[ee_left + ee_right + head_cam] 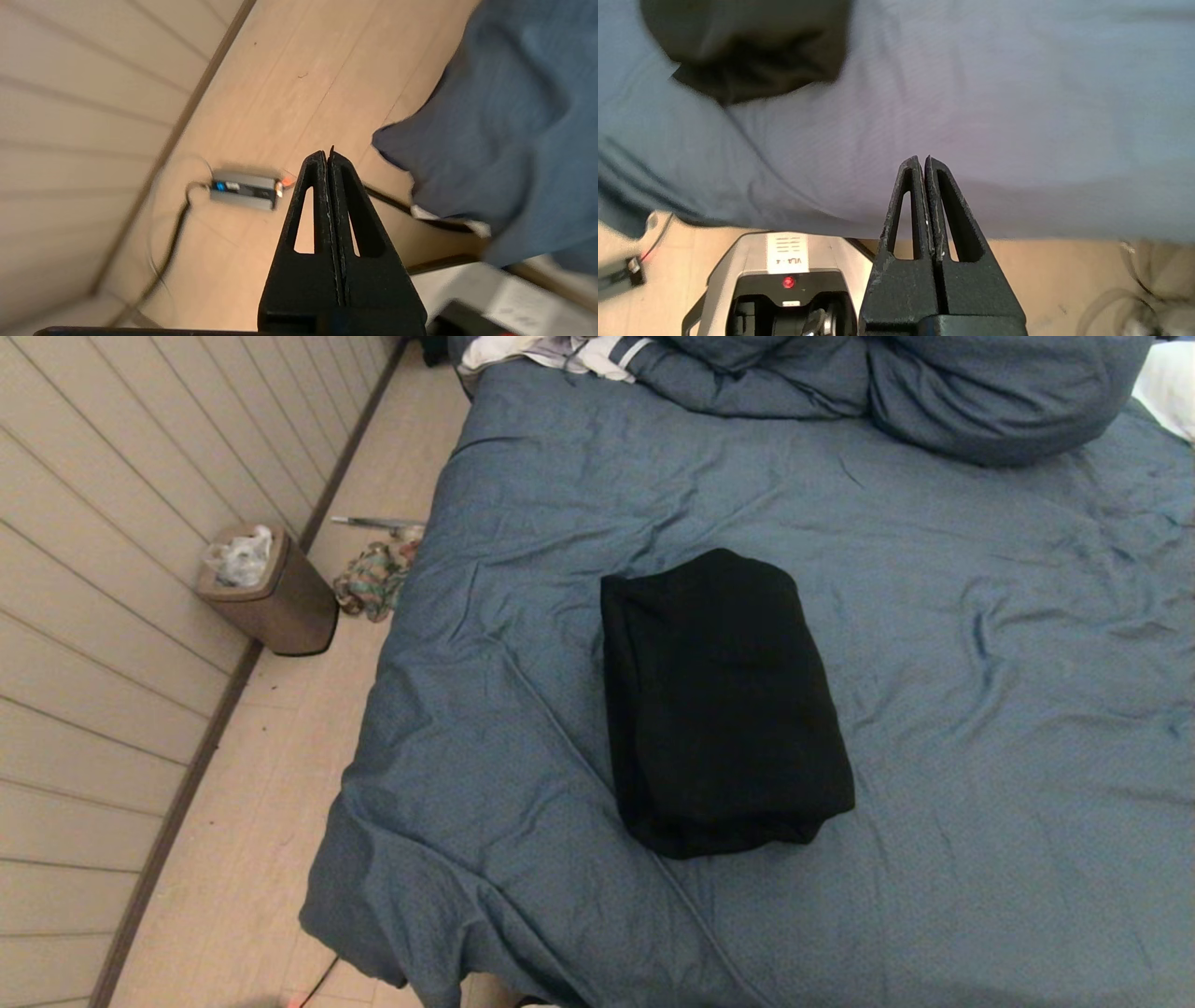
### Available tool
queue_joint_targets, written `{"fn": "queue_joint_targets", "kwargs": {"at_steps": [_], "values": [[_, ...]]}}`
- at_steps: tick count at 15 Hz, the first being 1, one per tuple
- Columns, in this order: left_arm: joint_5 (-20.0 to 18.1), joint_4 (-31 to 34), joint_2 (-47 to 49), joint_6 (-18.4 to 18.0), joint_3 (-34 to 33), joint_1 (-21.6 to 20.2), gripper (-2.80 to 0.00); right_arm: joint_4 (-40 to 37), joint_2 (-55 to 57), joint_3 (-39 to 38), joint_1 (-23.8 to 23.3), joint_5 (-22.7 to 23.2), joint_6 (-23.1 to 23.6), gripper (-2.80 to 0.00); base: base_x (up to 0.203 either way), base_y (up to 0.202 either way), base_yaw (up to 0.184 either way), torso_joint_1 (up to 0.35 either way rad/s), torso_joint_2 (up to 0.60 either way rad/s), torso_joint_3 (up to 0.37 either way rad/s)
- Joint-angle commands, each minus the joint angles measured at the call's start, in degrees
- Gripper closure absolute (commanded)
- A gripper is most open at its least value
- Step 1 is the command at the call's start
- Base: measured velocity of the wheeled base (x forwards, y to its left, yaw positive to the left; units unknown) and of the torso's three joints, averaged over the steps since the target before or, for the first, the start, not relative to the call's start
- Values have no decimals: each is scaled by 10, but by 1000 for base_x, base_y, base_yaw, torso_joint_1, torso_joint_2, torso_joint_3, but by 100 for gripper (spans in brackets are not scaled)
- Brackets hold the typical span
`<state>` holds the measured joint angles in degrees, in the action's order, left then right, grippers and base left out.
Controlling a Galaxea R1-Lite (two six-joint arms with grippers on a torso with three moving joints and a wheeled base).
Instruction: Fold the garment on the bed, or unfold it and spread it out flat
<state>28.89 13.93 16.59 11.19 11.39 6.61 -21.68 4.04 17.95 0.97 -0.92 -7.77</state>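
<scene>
The black garment lies folded into a compact rectangle near the middle of the bed, on the slate-blue duvet. Its hood, zip and sleeves are tucked out of sight. One end of the garment shows in the right wrist view. Neither arm appears in the head view. My left gripper is shut and empty, hanging over the wooden floor beside the bed's hanging corner. My right gripper is shut and empty too, held off the bed's near edge, well away from the garment.
A brown bin and a multicoloured rag are on the floor left of the bed. Bunched blue bedding and a white striped cloth lie at the head. A small grey box with cables sits on the floor; the robot's base is below.
</scene>
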Motion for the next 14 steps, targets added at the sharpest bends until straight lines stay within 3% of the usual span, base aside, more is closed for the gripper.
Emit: {"fn": "queue_joint_targets", "kwargs": {"at_steps": [1, 2, 3, 4, 5, 6, 7, 9, 11, 13, 14], "values": [[-23, -186, -7, -44, -80, -3, 0, 46, -46, -73, -3, 15, 4, 0, 0, 0, 0, 0, 0, 0], [-57, -249, -7, -63, -95, -3, 0, 88, -46, -104, -3, 26, 12, 0, 0, 0, 0, 0, 0, 0], [-115, -269, -8, -99, -103, -3, 0, 137, -47, -125, -3, 49, 20, 0, 0, 0, 0, 0, 0, 0], [-187, -257, -7, -137, -109, -3, 0, 156, -47, -138, -3, 68, 22, 0, 0, 0, 0, 0, 0, 0], [-246, -249, -7, -152, -112, -4, 0, 160, -47, -140, -3, 66, 21, 0, 0, 0, 0, 0, 0, 0], [-294, -245, -8, -155, -113, -4, 0, 160, -47, -143, -3, 56, 20, 0, 0, 0, 0, 0, 0, 0], [-317, -243, -8, -162, -114, -4, 0, 165, -47, -146, -3, 31, 29, 0, 0, 0, 0, 0, 0, 0], [-281, -211, -8, -161, -107, -4, 0, 186, -47, -165, -4, 9, 79, 0, 0, 0, 0, 0, 0, 0], [-189, -198, -8, -157, -102, -4, 0, 189, -47, -165, -4, 8, 79, 0, 0, 0, 0, 0, 0, 0], [-134, -242, -9, -155, -113, -4, 0, 190, -46, -165, -4, 8, 79, 0, 0, 0, 0, 0, 0, 0], [-111, -231, -9, -156, -110, -4, 0, 189, -46, -165, -4, 8, 79, 0, 0, 0, 0, 0, 0, 0]]}}
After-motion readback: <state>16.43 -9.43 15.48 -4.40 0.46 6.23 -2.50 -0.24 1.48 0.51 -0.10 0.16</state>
